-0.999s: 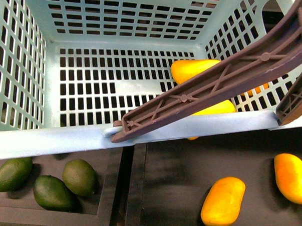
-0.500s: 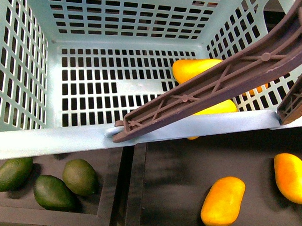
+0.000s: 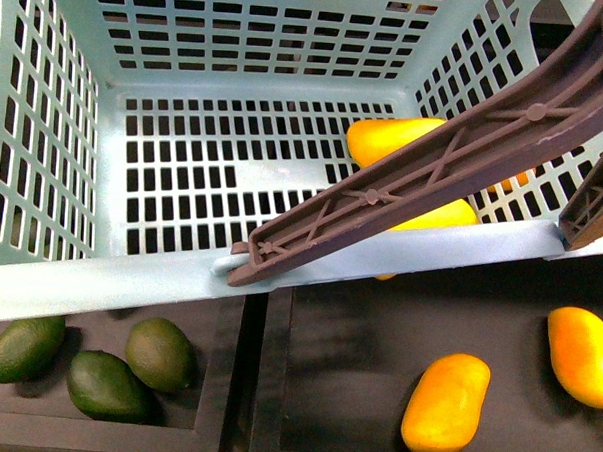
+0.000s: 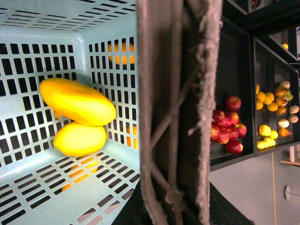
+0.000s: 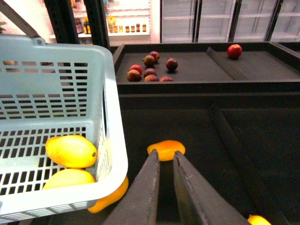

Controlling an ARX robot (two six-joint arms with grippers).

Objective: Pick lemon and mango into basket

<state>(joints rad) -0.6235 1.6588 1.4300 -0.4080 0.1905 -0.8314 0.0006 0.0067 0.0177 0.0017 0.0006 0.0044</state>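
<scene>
The light teal basket (image 3: pixel 129 279) fills the upper front view, and its brown handle (image 3: pixel 435 157) slants across the right side. Inside it, against the right wall, the yellow-orange mango (image 3: pixel 390 138) lies beside the shorter bright-yellow lemon (image 3: pixel 437 214). In the left wrist view the mango (image 4: pixel 77 101) and the lemon (image 4: pixel 79 139) touch. My left gripper (image 4: pixel 171 199) is shut on the handle (image 4: pixel 173 103). My right gripper (image 5: pixel 164 157) is shut with nothing in it. It hangs over a dark tray just outside the basket (image 5: pixel 115 140). Neither gripper shows in the front view.
Three loose mangoes (image 3: pixel 446 404) (image 3: pixel 583 355) lie in the dark tray below the basket; one (image 5: pixel 166 149) lies just beyond my right fingertips. Three dark green fruits (image 3: pixel 95 367) sit in the left tray. Red apples (image 4: pixel 227 131) (image 5: pixel 150 70) fill trays further off.
The basket, its handle and the two fruits inside have drifted slightly to the right in the front view. The loose fruits in the trays have not moved.
</scene>
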